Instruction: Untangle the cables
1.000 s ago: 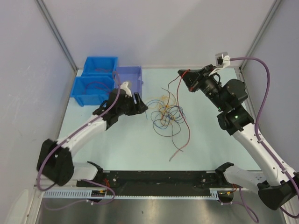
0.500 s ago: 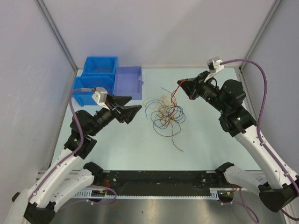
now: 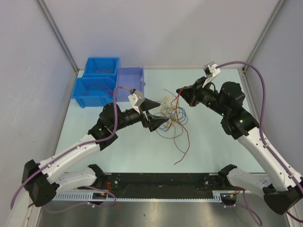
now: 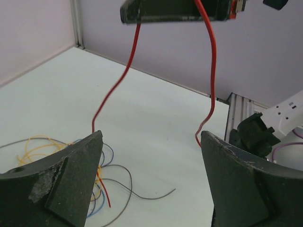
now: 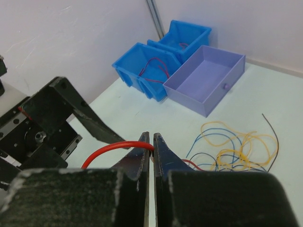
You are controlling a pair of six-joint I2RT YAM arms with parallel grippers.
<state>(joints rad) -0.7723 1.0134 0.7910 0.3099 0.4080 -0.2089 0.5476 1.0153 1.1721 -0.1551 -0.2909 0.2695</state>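
Observation:
The cables [image 3: 170,117] lie as a loose tangle of blue, yellow, orange and dark wires mid-table. A red cable [image 3: 187,135] rises out of it to my right gripper [image 3: 181,91], which is shut on it above the tangle's right side; both ends hang down. The right wrist view shows the red cable [image 5: 113,149] pinched between the closed tips of that gripper [image 5: 151,141]. My left gripper [image 3: 162,116] hovers at the tangle's left edge, open and holding nothing. In its wrist view the two red strands [image 4: 213,71] hang beyond the wide-apart gripper [image 4: 150,137], with wires [image 4: 109,189] below.
Two blue bins [image 3: 102,60] [image 3: 83,97] and a purple bin [image 3: 129,69] stand at the back left; the nearer blue bin has red cables in it [image 3: 98,87]. White walls enclose the table on three sides. A black rail [image 3: 161,179] runs along the near edge.
My left arm swung from beside the bins to the tangle and its jaws opened wider. My right gripper drifted left and nearer with the red cable, whose loose end trails down-right.

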